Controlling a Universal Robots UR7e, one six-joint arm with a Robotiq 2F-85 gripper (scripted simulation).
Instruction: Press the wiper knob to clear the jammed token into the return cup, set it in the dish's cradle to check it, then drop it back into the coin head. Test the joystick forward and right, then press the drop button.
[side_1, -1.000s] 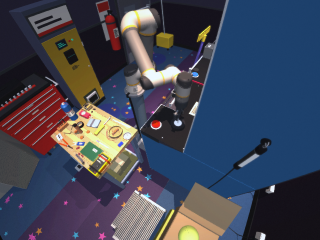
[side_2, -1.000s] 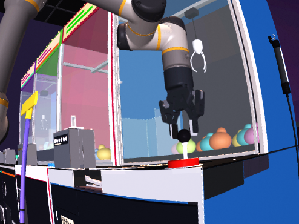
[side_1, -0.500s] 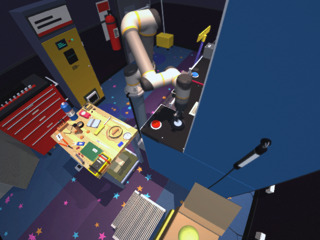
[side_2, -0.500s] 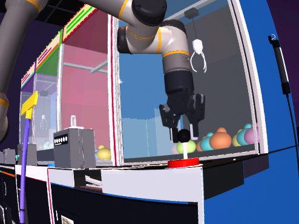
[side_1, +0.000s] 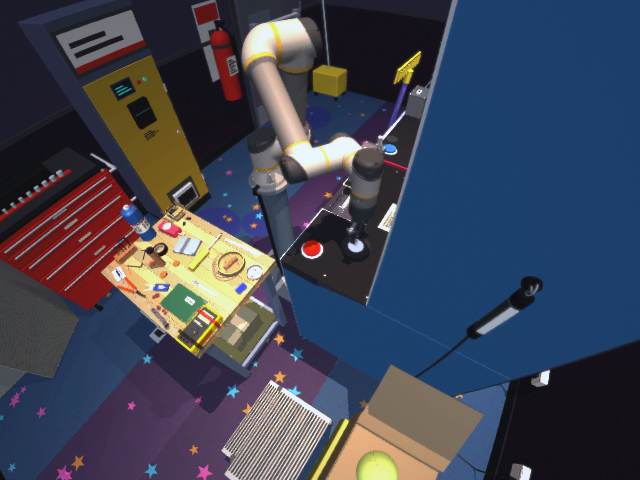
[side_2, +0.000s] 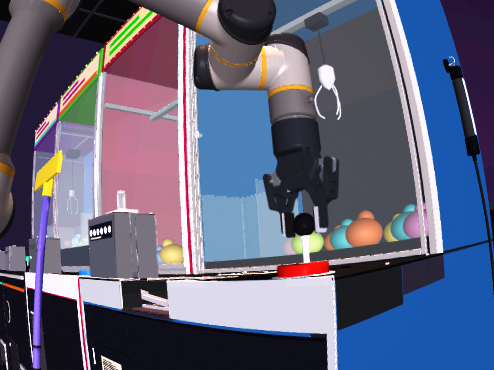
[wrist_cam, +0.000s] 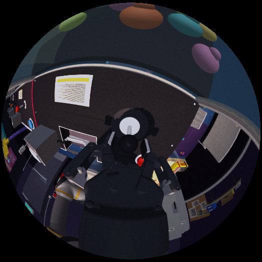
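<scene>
The joystick's black ball (side_2: 303, 224) (wrist_cam: 128, 143) sits between the fingers of my gripper (side_2: 304, 226) (wrist_cam: 128, 145), on a white stem over a round base (side_1: 355, 247). The gripper is open and holds nothing. It hangs straight down over the black control panel. The red drop button (side_1: 312, 249) (side_2: 303, 269) lies on the panel beside the joystick, nearer the panel's front edge. The grey coin head box (side_2: 122, 244) (wrist_cam: 40, 143) stands further along the panel. I cannot see the token.
The claw machine's blue cabinet (side_1: 517, 170) rises right behind the panel, with glass and plush balls (side_2: 364, 231) close behind the gripper. A cluttered yellow workbench (side_1: 191, 268) stands beside the machine. A red tool chest (side_1: 62, 232) is beyond it.
</scene>
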